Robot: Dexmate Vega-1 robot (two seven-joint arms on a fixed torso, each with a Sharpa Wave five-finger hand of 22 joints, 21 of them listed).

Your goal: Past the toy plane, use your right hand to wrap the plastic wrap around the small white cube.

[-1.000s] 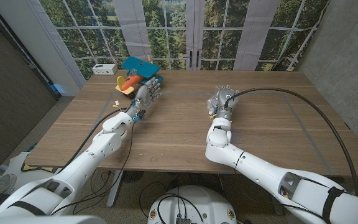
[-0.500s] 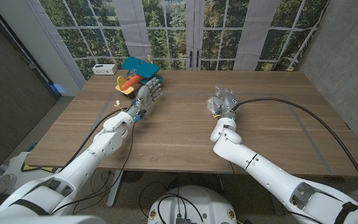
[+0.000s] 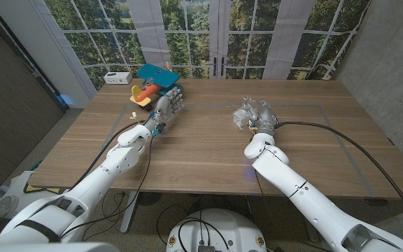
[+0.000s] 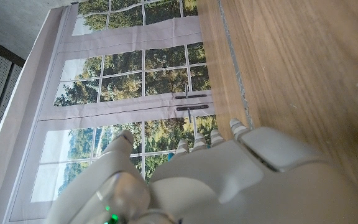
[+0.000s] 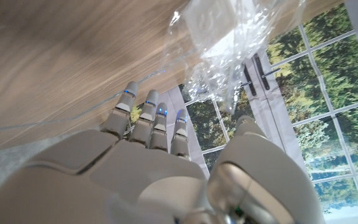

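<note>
The right hand hovers above the wooden table just beside the crumpled clear plastic wrap, which lies a bit right of the table's middle toward the far side. In the right wrist view the wrap is bunched around a small white cube, so the cube is sitting inside the film. The right hand's fingers are fairly straight and close together, reaching toward the wrap, with the thumb off to one side. Whether any fingertip actually touches the film is hard to say, but nothing looks pinched.

Over on the far left side of the table, the left hand is parked right next to the blue and orange toy plane, fingers loosely extended with nothing in them. A small white box sits at the far left corner, just past the plane.
</note>
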